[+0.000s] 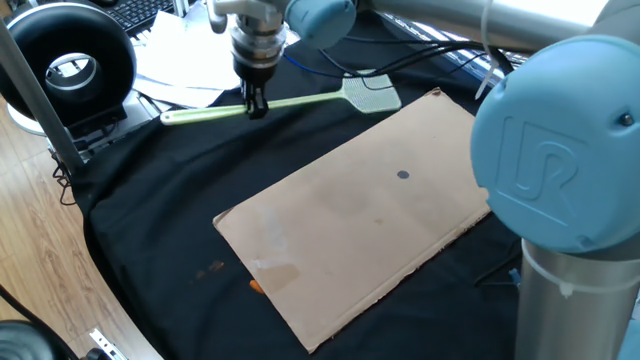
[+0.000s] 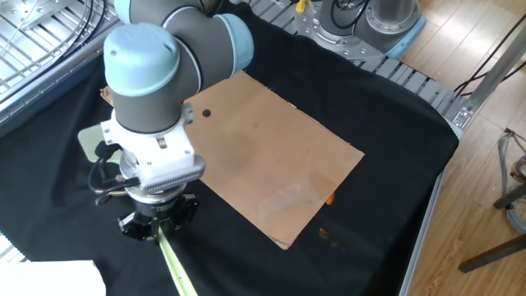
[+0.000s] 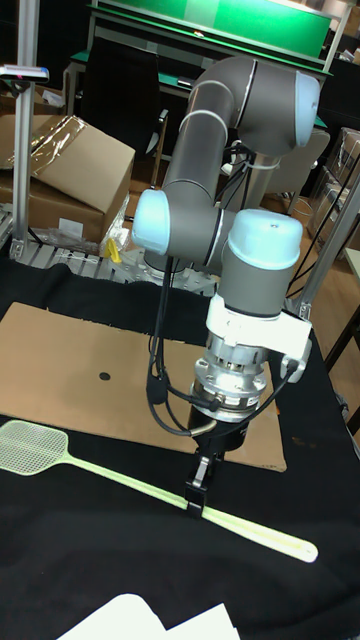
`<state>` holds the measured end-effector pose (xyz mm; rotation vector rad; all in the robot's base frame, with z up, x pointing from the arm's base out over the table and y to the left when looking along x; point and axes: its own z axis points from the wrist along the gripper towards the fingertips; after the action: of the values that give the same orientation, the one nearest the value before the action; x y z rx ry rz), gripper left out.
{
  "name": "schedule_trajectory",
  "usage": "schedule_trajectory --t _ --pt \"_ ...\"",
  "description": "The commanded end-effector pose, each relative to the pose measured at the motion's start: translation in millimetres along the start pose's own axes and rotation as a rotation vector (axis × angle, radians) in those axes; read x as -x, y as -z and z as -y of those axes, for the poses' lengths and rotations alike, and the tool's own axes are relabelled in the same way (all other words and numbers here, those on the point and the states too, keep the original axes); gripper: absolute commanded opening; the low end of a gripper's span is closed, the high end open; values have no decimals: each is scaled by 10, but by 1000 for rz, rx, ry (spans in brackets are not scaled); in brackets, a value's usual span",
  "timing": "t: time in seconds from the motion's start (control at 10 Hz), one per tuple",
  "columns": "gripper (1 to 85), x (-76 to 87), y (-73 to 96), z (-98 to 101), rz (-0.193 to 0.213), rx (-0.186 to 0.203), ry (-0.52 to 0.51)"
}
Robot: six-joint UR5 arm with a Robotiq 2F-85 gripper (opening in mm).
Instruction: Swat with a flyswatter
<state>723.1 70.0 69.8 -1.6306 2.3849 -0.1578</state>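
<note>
Pincer [image 3: 197, 492] grips the flyswatter [image 1: 262, 103] mid-handle, lifted near the worktop's [image 1: 150, 230] far edge beside the cardboard [image 1: 350, 220] (a thin handle could twist mid-swat).

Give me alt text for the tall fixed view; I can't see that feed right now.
The arm's tool is shut on the handle of the flyswatter, whose mesh head points left over the black cloth. Behind it lies a flat cardboard sheet with a small dark dot.
</note>
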Motion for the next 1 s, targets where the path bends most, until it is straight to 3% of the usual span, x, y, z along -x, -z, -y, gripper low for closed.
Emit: schedule_trajectory --t 0.0,0.2,0.4,0.7,0.9 --pt "10 -22 68 88 -7 -16 19" --pt "10 -292 119 3 -103 24 -94" --pt "10 -495 228 -185 -171 83 -279" --pt "10 -718 342 -424 -284 134 -562" --pt "10 -817 365 -471 -339 127 -712"
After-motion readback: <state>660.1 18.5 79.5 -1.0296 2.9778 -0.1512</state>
